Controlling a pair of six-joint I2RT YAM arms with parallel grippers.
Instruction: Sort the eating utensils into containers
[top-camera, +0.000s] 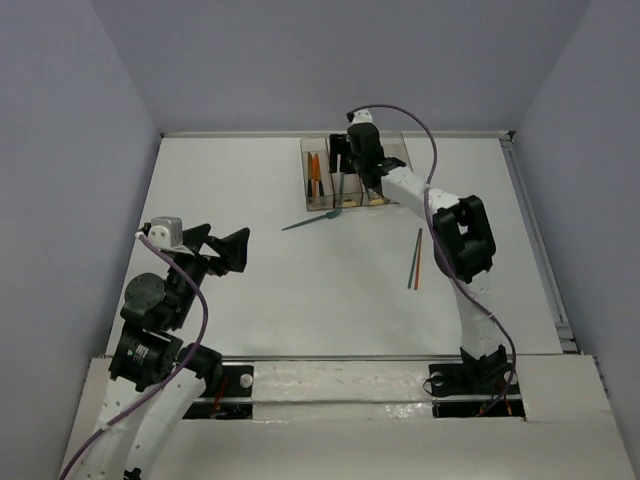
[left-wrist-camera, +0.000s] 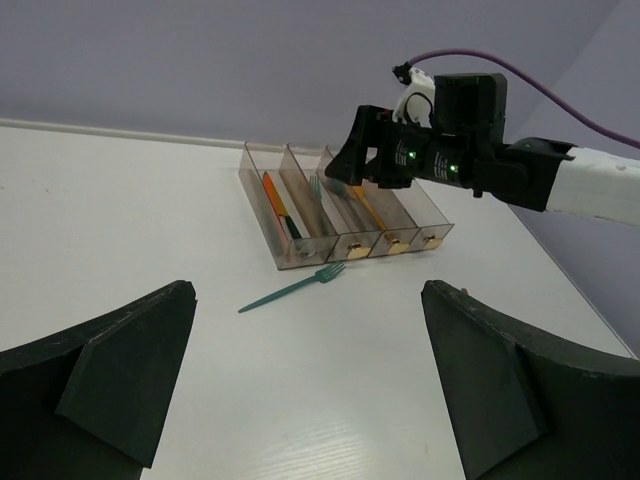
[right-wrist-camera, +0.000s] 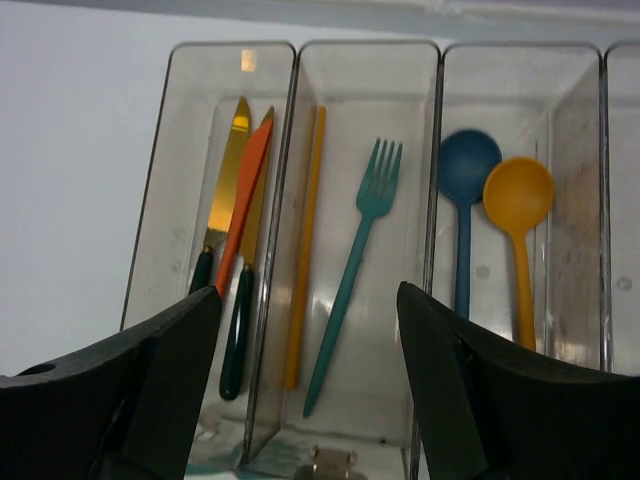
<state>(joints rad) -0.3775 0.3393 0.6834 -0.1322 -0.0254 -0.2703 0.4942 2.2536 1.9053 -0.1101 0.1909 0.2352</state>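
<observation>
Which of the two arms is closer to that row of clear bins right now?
Right. The right end effector hangs directly over the bins, open. The left end effector sits back toward the left side of the table, also open, well short of the bins.

Left arm (top-camera: 150, 340): folded back close to its base, forearm angled up. Left gripper (left-wrist-camera: 308, 300) held above the surface, jaws wide apart, nothing between them. Right arm (top-camera: 440, 210): stretched far forward, elbow raised, wrist turned left. Right gripper (right-wrist-camera: 308, 300) tilted downward, jaws parted, empty.
</observation>
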